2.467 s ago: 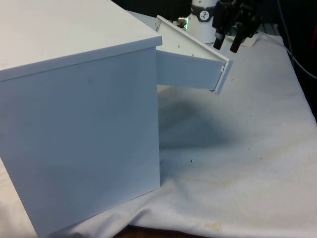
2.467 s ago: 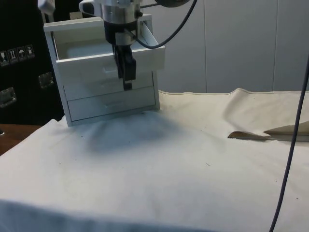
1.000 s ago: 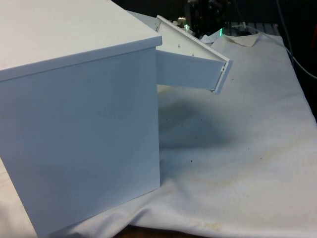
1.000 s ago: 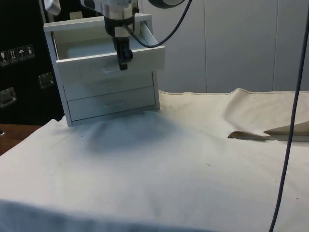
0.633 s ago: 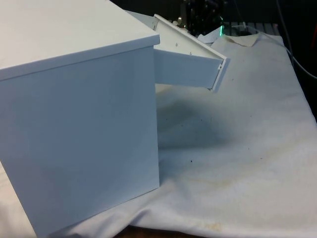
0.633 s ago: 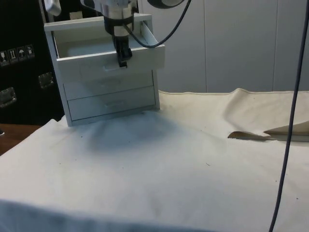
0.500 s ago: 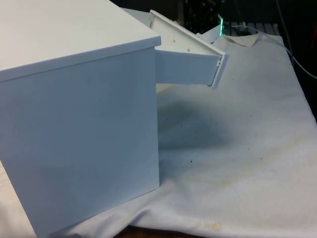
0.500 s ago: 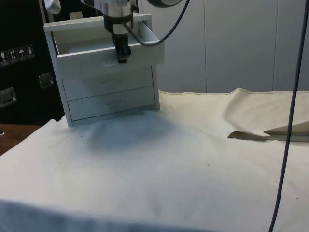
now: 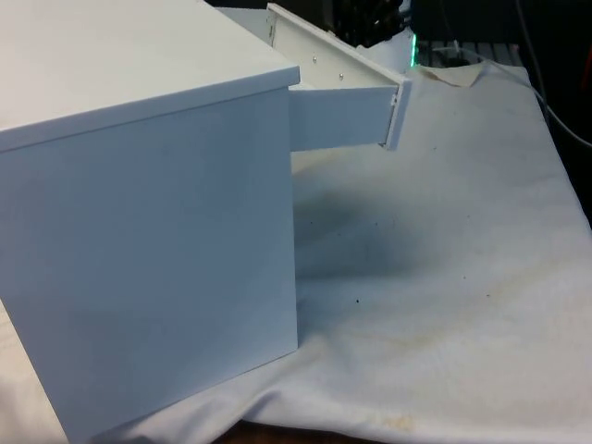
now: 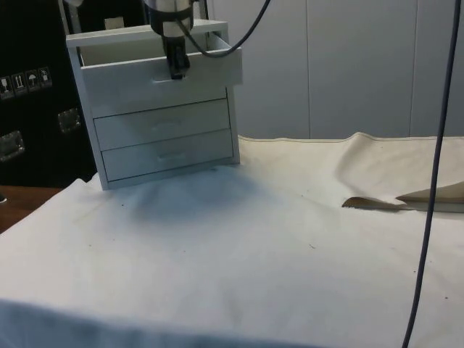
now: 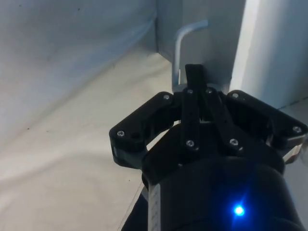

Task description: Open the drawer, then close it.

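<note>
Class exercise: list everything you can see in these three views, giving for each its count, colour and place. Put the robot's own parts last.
Chest of drawers: one, white, on the cloth at the side view's left.
Top drawer: one, white, partly pulled out; its handle is a pale bar.
Lower drawers: two, white, pushed in.
Cloth: one, white, speckled and wrinkled, covering the table.
Cable: one, dark, hanging at the side view's right.
Gripper: one, black, fingers together, against the top drawer's front.

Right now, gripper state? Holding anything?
Gripper: shut, fingers together and holding nothing, tips pressed against the top drawer front beside its handle.
</note>
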You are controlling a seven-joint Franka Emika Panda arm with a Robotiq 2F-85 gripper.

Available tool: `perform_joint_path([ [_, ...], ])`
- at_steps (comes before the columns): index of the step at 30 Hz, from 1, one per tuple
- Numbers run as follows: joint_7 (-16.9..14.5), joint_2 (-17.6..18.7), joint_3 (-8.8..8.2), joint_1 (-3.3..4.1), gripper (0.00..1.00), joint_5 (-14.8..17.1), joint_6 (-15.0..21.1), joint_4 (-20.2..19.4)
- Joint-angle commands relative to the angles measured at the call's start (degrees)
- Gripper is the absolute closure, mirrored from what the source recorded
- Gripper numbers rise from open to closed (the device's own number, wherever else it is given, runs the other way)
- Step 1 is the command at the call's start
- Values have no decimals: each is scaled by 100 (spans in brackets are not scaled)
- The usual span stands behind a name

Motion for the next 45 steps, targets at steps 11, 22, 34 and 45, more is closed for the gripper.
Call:
perform_joint_path([
  [11, 63, 69, -86, -23, 100, -258, -92, 269],
  [22, 166, 229, -218, -34, 100, -447, -52, 453],
  [34, 281, 441, -378, -63, 100, -602, 17, 647],
  [45, 338, 688, -573, -92, 100, -613, 172, 854],
])
